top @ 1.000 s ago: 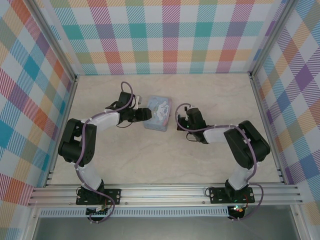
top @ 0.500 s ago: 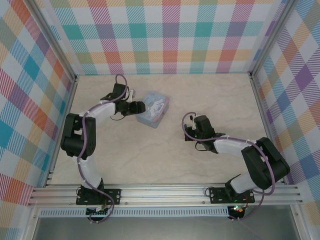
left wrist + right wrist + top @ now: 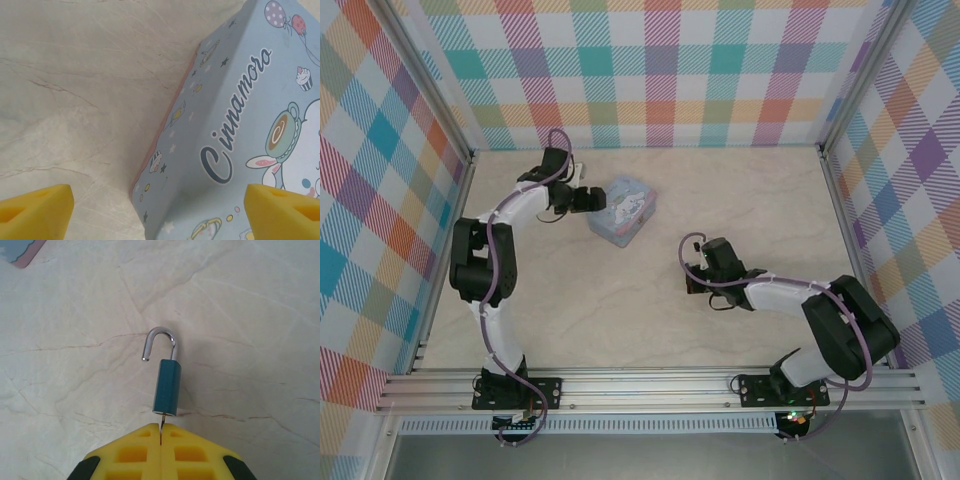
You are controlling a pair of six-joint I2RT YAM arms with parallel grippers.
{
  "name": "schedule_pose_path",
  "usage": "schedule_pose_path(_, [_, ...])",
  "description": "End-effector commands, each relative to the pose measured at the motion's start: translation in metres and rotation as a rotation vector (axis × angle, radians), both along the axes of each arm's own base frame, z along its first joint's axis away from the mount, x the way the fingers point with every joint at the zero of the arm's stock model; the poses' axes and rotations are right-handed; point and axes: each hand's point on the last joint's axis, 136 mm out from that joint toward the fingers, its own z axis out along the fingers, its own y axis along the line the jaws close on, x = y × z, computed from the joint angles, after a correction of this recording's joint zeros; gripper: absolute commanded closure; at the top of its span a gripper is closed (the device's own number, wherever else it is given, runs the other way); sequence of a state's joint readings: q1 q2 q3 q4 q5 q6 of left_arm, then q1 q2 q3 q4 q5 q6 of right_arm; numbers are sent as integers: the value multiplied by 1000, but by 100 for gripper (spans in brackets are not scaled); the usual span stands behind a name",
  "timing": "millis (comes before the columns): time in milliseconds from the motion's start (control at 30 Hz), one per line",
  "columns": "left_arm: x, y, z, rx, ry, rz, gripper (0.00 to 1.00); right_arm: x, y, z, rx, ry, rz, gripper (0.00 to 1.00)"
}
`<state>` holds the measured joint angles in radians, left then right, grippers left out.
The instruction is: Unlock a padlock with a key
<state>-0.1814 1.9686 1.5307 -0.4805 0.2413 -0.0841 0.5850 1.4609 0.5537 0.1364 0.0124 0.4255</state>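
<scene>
The right gripper (image 3: pixel 161 440) is pinched fully closed on the key (image 3: pixel 161 421). Only a thin sliver of the key's metal shows between the yellow pads, running toward 12 o'clock into the base of the padlock (image 3: pixel 167 386). In the right wrist view the padlock sits straight ahead of the fingers over the table (image 3: pixel 250 315), just right of the table's centre. I cannot tell whether it rests on the surface or hangs just above it. Its shackle (image 3: pixel 161 335) is raised, with the free leg at 9 o'clock lifted clear of the body and the 3 o'clock leg seated, so the lock looks already sprung. Gripping the key by its bow, in line with the lock, probably lets a wrist roll turn it without bending so thin a blade. The tin (image 3: pixel 240 125) lies at about 11 o'clock from the table's centre, well apart from the padlock. The left gripper (image 3: pixel 160 212) is spread wide at the tin's 9 o'clock side, with one yellow fingertip over bare table and the other over the printed lid. It holds nothing, and whether it touches the tin is unclear. It seems to be tending the tin, away from the lock work.
</scene>
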Motion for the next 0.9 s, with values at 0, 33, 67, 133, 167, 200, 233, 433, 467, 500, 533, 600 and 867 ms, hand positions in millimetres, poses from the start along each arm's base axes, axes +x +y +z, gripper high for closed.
schedule_pose_path(0, [-7,10,55,-6,-112,14,11,3,18,7,45,-20,63,100])
schedule_pose_path(33, [-12,9,61,-17,-128,17,10,4,23,9,58,-30,84,100])
schedule_pose_path(67, [-16,9,67,-29,-143,22,10,4,28,10,72,-35,102,100])
schedule_pose_path(133, [-26,9,73,-50,-159,28,10,7,35,13,92,-50,131,100])
schedule_pose_path(167, [-32,9,77,-63,-170,31,10,9,38,14,100,-52,139,100])
schedule_pose_path(200, [-37,10,79,-71,-178,37,10,10,40,13,102,-51,145,100])
schedule_pose_path(233, [-43,11,81,-80,-188,44,10,12,42,11,103,-48,151,100])
schedule_pose_path(433, [-72,23,83,-62,-214,83,8,14,45,4,101,-34,158,88])
schedule_pose_path(467, [-76,24,83,-56,-212,85,8,15,45,4,100,-36,156,85])
schedule_pose_path(500, [-78,26,83,-52,-214,88,8,15,45,5,100,-40,155,82])
schedule_pose_path(533, [-81,27,84,-49,-217,91,8,16,44,5,97,-42,151,79])
schedule_pose_path(600, [-85,30,87,-44,-225,101,8,17,42,6,92,-48,141,75])
schedule_pose_path(867, [-100,37,105,-59,-296,141,3,22,26,24,78,-95,91,57])
